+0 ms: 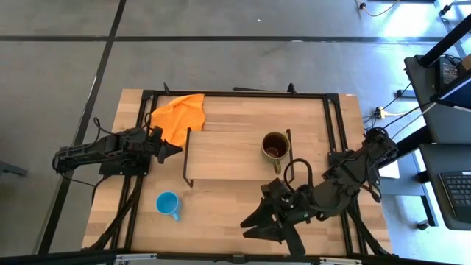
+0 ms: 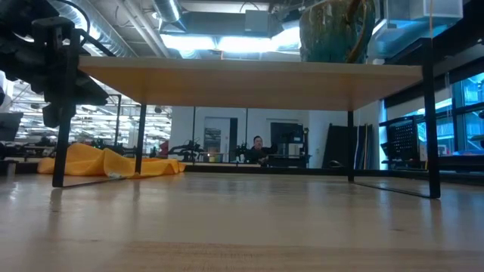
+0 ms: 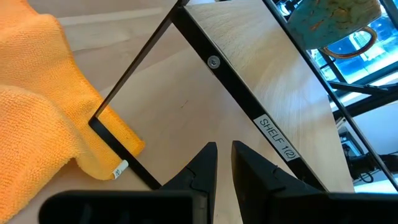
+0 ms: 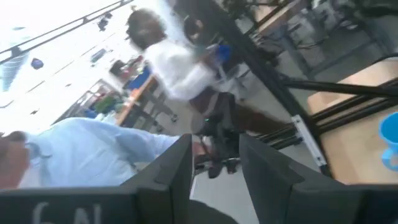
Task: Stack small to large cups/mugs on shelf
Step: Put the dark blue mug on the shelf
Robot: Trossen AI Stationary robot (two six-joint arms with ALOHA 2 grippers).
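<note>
One olive mug is parked on the shelf; the blue mug is left on the worktop. Left hand and right hand are both seen slightly open, empty.

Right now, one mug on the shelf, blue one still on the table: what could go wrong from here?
1. The olive-brown mug sits near the right end of the shelf; a placement beside it could nudge it.
2. The orange cloth lies against the shelf's left leg, close to the left end effector; it could snag.
3. The blue mug stands alone on the table; no black mug is in view, so the size order may stall.
</note>
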